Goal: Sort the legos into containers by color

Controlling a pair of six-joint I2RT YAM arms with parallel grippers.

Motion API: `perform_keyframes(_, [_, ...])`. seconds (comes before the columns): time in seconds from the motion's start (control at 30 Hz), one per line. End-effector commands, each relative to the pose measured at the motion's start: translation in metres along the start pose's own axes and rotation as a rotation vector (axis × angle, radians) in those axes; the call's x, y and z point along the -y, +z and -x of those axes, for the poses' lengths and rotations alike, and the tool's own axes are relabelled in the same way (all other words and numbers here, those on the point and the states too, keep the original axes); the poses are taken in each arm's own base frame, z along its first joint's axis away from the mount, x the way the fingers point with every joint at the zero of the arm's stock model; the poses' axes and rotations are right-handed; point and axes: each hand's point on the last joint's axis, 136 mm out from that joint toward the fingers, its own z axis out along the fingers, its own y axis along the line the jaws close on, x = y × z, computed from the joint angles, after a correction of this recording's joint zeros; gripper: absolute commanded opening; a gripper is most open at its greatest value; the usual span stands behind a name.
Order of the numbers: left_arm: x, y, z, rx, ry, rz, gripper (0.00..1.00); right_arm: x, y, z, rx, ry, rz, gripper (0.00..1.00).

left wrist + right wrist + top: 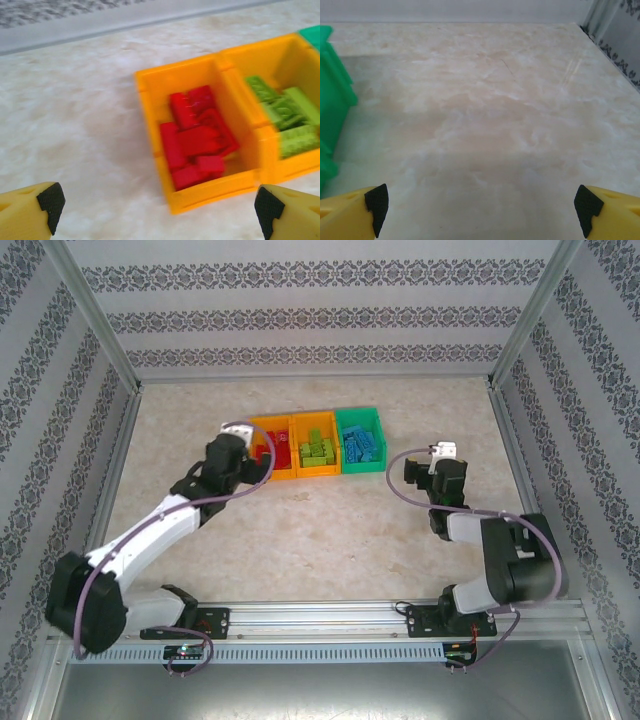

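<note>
Orange and green bins [317, 417] in a left-to-right row, far middle of the table [320, 530], holding red bricks [197, 137], green bricks [290, 120], blue bricks [362, 445], left claw [160, 209] wide open, empty, right claw [480, 202] wide open, empty

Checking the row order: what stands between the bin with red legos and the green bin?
The second orange bin, holding light green legos; the top view shows it.

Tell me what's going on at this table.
Two robot arms are sorting lego bricks by color. The red bricks lie in the left orange bin, light green bricks in the middle orange bin, blue bricks in the green bin. Both claws are open and empty: the left claw hangs near the red bricks, the right claw over bare table beside the green bin.
</note>
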Motion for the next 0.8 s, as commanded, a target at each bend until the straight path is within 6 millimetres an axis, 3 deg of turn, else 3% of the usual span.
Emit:
perform_keyframes(0.0, [-0.034, -0.003, 0.007, 0.125, 0.029, 0.106, 0.99, 0.001, 0.0, 0.019, 0.1, 0.04, 0.035, 0.98])
perform_keyframes(0.1, [-0.049, 0.007, -0.007, 0.132, 0.069, 0.155, 0.99, -0.012, 0.002, 0.019, 0.08, 0.004, 0.108, 0.98])
perform_keyframes(0.4, [-0.093, 0.056, -0.039, 0.123, -0.035, 0.235, 0.99, -0.013, 0.001, 0.019, 0.081, 0.0, 0.118, 0.98])
perform_keyframes(0.6, [-0.101, 0.08, -0.068, 0.105, -0.097, 0.203, 0.99, -0.013, 0.001, 0.019, 0.081, 0.0, 0.118, 0.98])
perform_keyframes(0.73, [-0.1, 0.084, -0.083, 0.133, -0.121, 0.15, 0.99, -0.013, 0.001, 0.019, 0.08, 0.0, 0.118, 0.98])
perform_keyframes(0.77, [-0.1, 0.085, -0.078, 0.17, -0.12, 0.147, 0.99, -0.013, 0.001, 0.019, 0.08, -0.001, 0.117, 0.98])
